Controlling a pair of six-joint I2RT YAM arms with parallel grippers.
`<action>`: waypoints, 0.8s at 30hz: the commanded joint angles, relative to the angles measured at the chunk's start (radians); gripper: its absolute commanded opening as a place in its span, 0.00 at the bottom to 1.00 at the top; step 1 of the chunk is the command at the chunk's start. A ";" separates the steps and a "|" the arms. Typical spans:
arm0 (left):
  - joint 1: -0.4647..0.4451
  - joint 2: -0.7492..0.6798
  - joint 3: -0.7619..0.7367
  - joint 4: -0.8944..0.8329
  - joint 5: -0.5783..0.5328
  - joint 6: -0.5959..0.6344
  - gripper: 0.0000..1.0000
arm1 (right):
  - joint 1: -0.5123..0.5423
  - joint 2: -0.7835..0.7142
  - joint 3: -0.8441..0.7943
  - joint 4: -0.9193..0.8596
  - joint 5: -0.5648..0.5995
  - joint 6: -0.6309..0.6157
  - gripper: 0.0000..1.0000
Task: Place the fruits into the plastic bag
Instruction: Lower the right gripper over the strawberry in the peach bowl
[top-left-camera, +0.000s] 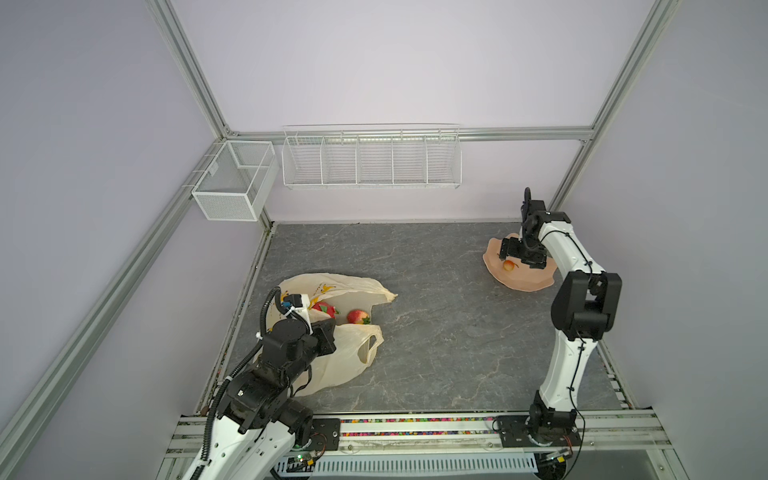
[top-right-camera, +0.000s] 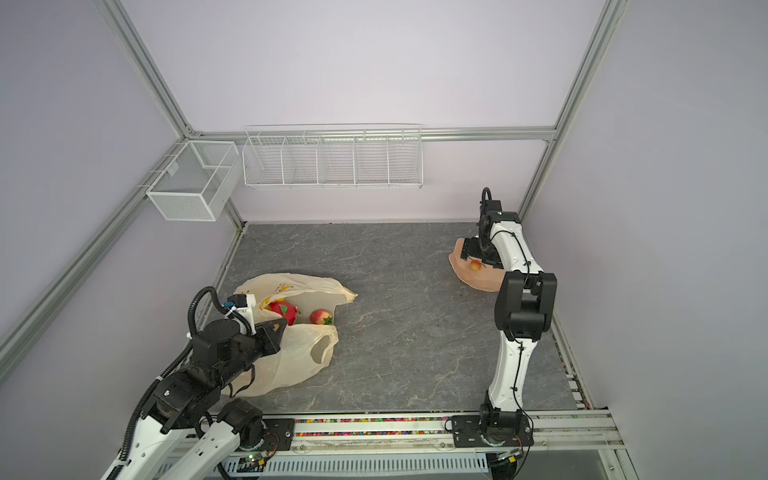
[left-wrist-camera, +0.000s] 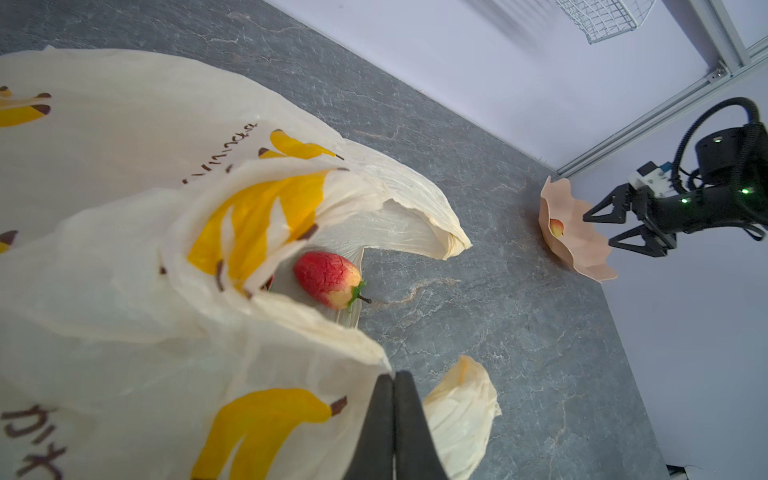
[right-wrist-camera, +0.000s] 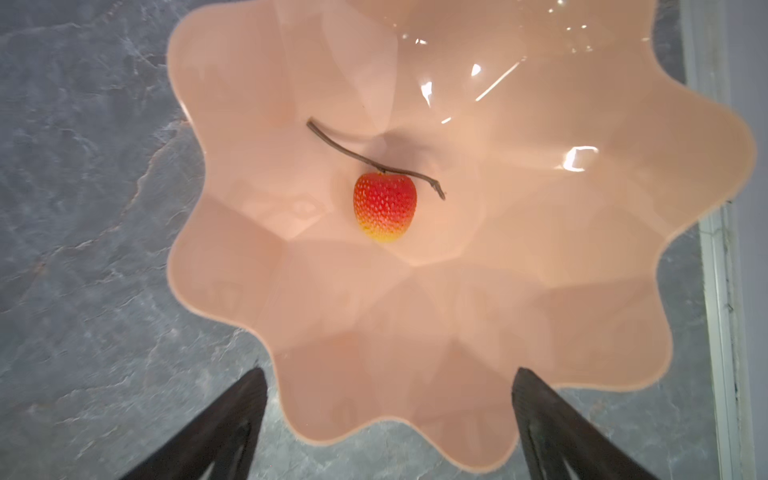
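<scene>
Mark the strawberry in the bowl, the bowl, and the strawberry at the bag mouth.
strawberry in the bowl (right-wrist-camera: 384, 208), right wrist view, red body
bowl (right-wrist-camera: 540, 291), right wrist view, inner wall
strawberry at the bag mouth (left-wrist-camera: 326, 279), left wrist view, red body

A peach scalloped bowl (top-left-camera: 528, 283) sits on the grey marbled table (top-left-camera: 436, 332), in its far right corner near the back wall. On that wall hangs a white wire rack (top-left-camera: 371, 160) of five compartments. A white mesh basket (top-left-camera: 232, 185) hangs just beside it on the left wall.
</scene>
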 joint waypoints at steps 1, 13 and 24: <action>0.003 0.009 0.028 -0.002 0.022 0.018 0.00 | -0.014 0.055 0.067 -0.014 -0.002 -0.062 0.96; 0.003 0.041 0.061 -0.010 0.039 0.011 0.00 | -0.028 0.230 0.176 -0.010 -0.001 -0.081 0.93; 0.003 0.053 0.081 -0.013 0.044 0.006 0.00 | -0.035 0.350 0.335 -0.069 -0.016 -0.118 0.88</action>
